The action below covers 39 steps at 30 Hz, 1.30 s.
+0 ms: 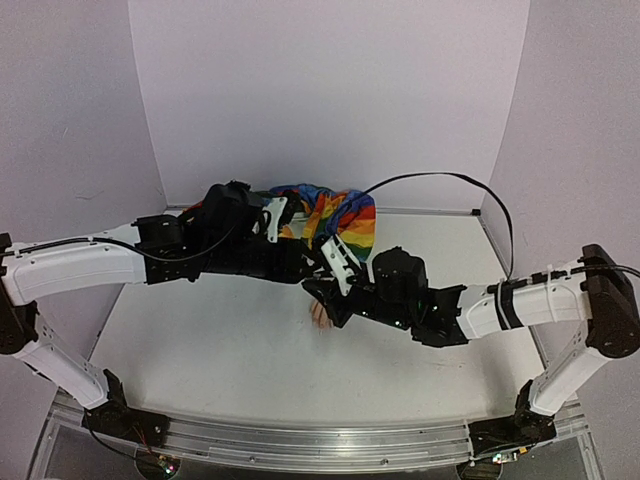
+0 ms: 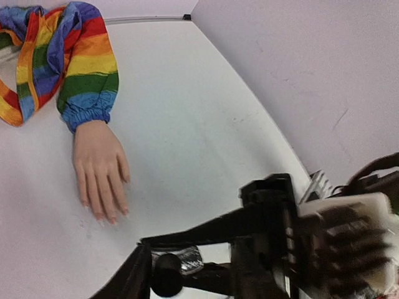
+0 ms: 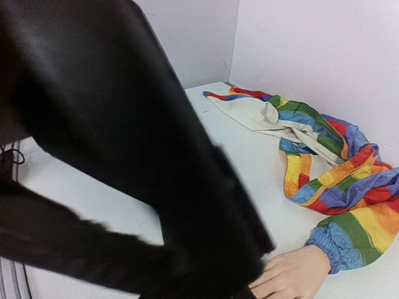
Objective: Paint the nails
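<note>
From above, my left hand (image 1: 335, 262) and my right hand (image 1: 340, 300) meet over the middle of the white table (image 1: 200, 340). Just beneath them lies the pale flesh-coloured mannequin hand (image 1: 320, 315), and its rainbow-striped fabric sleeve (image 1: 345, 220) is bunched towards the table's far edge. Bare table lies open to the near-left and near-right, and lilac walls close in the left, far and right edges.

In my left wrist view the mannequin hand lies flat, palm down, fingers slightly spread and pointing away from the blue gathered cuff. The nails (image 2: 100, 217) are tiny, pale and a little pinkish, too small for me to tell whether they are coated. Open table runs from them to the wall on the right. Dark parts crowd the lower edge, and I cannot tell whether my left fingers are apart or together.

My right wrist view is mostly filled by a blurred black mass. Past it, the mannequin fingers show at the bottom right, with the sleeve heaped against the wall. My right fingers are together, though on what I cannot tell.
</note>
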Motion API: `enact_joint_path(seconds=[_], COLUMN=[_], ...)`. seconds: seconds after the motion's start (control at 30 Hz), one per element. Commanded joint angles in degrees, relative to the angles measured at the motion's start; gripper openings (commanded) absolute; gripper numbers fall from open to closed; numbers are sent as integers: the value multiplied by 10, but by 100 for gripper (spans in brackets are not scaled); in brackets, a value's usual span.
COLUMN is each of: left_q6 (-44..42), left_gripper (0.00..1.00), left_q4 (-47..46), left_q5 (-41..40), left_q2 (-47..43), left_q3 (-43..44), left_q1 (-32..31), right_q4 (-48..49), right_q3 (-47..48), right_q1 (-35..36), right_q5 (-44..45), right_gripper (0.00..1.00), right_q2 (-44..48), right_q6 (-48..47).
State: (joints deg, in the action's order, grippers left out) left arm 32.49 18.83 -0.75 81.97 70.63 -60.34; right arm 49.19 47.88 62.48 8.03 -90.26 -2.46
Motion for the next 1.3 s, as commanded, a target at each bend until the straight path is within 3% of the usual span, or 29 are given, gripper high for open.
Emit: enact_joint_path(seconds=[0.0, 0.1, 0.3, 0.6, 0.87, 1.1, 1.17, 1.23, 1.27], left_q6=[-30, -40, -30, -24, -28, -30, -32, -30, -24], left_gripper=[56, 73, 77, 55, 26, 0, 0, 0, 0], left_q4=[-70, -96, -174, -215, -219, -205, -174, -111, -78], left_q5=[65, 113, 191, 250, 248, 169, 116, 6, -34], left_q2=[-82, -116, -155, -135, -131, -104, -93, -81, -71], left_q3=[-33, -67, -121, -119, -123, -123, -112, -86, -69], left_q1=[3, 17, 34, 34, 34, 33, 29, 14, 10], right_q4=[12, 14, 42, 95, 91, 41, -50, -124, -132], right_q3=[12, 17, 51, 70, 63, 60, 84, 125, 141], right_q1=[-60, -94, -104, -104, -104, -103, -71, -5, 12], right_q5=[-227, -399, -582, -619, -559, -406, -223, 99, 195], right_gripper=[0, 0, 0, 0, 0, 0, 0, 0, 0], right_q2=[47, 53, 37, 16, 11, 13, 14, -11, -27], right_q6=[77, 129, 202, 241, 217, 159, 110, 12, -17])
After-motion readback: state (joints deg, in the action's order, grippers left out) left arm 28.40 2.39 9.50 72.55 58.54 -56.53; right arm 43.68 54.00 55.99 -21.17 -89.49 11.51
